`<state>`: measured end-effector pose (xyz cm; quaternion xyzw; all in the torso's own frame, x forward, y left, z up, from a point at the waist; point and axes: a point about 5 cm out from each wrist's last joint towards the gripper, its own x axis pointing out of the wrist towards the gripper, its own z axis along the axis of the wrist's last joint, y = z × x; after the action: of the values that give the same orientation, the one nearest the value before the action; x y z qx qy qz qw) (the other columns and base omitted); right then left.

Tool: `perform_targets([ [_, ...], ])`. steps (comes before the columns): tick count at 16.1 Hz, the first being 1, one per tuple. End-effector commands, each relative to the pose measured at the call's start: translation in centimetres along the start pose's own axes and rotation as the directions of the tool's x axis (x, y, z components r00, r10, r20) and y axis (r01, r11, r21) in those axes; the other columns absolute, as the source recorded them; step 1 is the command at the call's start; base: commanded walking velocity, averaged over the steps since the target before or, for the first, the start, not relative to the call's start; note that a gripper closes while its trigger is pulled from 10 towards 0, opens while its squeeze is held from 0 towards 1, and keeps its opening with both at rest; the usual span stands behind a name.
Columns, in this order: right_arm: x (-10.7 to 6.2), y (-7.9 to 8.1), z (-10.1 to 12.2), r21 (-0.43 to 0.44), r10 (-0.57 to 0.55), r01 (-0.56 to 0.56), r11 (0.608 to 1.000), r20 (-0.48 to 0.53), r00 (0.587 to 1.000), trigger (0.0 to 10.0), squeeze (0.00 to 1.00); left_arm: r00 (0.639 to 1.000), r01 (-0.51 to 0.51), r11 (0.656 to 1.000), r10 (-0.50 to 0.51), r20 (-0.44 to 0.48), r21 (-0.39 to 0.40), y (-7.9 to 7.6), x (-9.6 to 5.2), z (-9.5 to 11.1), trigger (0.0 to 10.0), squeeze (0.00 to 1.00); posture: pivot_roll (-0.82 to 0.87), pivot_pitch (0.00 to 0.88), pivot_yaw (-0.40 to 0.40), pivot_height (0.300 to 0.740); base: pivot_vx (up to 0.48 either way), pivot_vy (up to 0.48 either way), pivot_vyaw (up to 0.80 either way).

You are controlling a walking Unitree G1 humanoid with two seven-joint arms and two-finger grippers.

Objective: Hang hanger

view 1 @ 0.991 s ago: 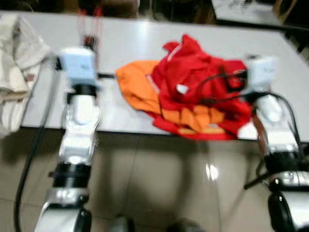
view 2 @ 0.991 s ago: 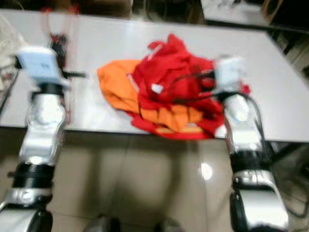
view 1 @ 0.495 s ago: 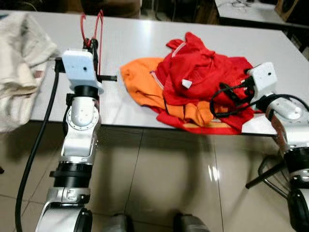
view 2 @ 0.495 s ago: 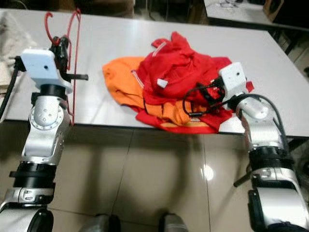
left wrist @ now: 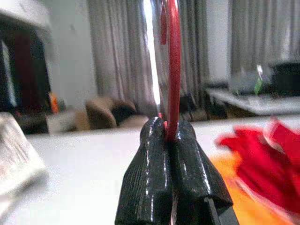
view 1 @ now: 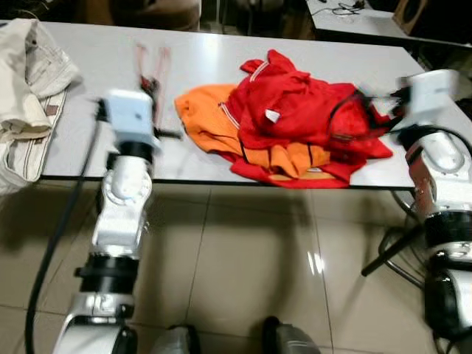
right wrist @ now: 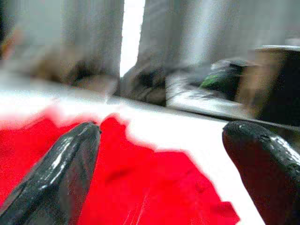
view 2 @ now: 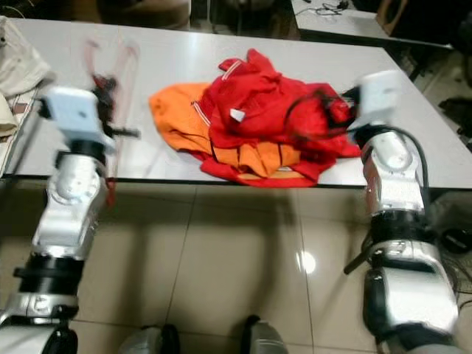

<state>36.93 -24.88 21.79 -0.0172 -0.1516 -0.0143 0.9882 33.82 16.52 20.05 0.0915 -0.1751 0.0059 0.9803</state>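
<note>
I see a grey table [view 1: 221,51] running across the head views, with tiled floor [view 1: 243,251] below its near edge; both silver arms reach up from the bottom of the picture toward it, and both are blurred.

The left gripper [left wrist: 171,140] has its two black fingers [left wrist: 150,164] pressed together on the thin red hanger [left wrist: 173,70]; in the left wrist view the red wire rises straight out from between the fingertips; in the left eye view the hanger [view 1: 151,70] stands roughly upright above the table's left part, just beyond the left arm's white wrist block [view 1: 129,118], smeared by motion so I cannot make out its full shape.

The right gripper [right wrist: 164,154] is spread wide, one finger [right wrist: 65,168] and the other well apart with nothing between them; it hovers over the red garment [right wrist: 140,183]; I cannot tell whether it touches the cloth.

On the table's middle lies a crumpled red garment [view 1: 302,110] heaped on an orange garment [view 1: 206,122], the orange showing on the left and along the near side; the pile reaches the table's near edge; the right arm's wrist block [view 1: 428,88] sits just to its right.

At the table's far left a beige cloth [view 1: 29,74] hangs over the edge.
</note>
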Motion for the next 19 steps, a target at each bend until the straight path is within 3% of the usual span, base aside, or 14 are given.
perform_targets([
  [1,-1.1,-0.3,0.0,0.02,-0.112,0.111,0.994,0.067,0.991,10.0,0.0,0.999,0.024,1.0,-0.023,-0.044,0.007,-0.3,-0.6,-0.8,10.0,0.0,-0.1,0.135,-0.035,0.74,0.0,0.0,0.0],
  [3,-4.2,2.4,-0.3,-0.146,-0.131,0.161,0.976,0.193,0.972,10.0,0.0,0.999,0.023,0.998,-0.026,0.041,0.057,-0.8,-1.0,0.7,10.0,0.0,-0.11,0.135,-0.026,0.74,0.0,0.0,0.0],
  [5,-5.0,3.0,-0.8,-0.156,-0.143,0.175,0.972,0.196,0.97,10.0,0.0,0.997,0.014,0.998,-0.018,0.073,0.058,-0.9,-0.9,1.4,10.0,0.0,-0.12,0.134,-0.022,0.74,0.0,0.0,0.0],
  [6,-5.5,3.2,-2.2,-0.107,-0.179,0.193,0.975,0.128,0.976,10.0,0.0,0.996,-0.005,0.997,-0.002,0.089,0.077,-1.1,-0.6,1.9,10.0,0.0,-0.13,0.132,-0.019,0.74,0.45,0.0,0.0],
  [10,-5.3,2.2,-3.2,-0.065,-0.23,0.233,0.97,0.057,0.972,10.0,0.0,0.998,-0.021,0.998,0.017,0.059,0.054,-1.0,-0.1,1.6,10.0,0.0,-0.14,0.126,-0.009,0.74,0.474,0.0,0.0],
  [19,-4.0,2.8,-1.2,-0.114,-0.14,0.156,0.981,0.137,0.981,10.0,0.0,0.994,-0.069,0.997,0.066,0.088,0.032,-0.5,0.3,2.1,10.0,0.0,-0.14,0.123,-0.009,0.74,0.48,0.0,0.0],
])
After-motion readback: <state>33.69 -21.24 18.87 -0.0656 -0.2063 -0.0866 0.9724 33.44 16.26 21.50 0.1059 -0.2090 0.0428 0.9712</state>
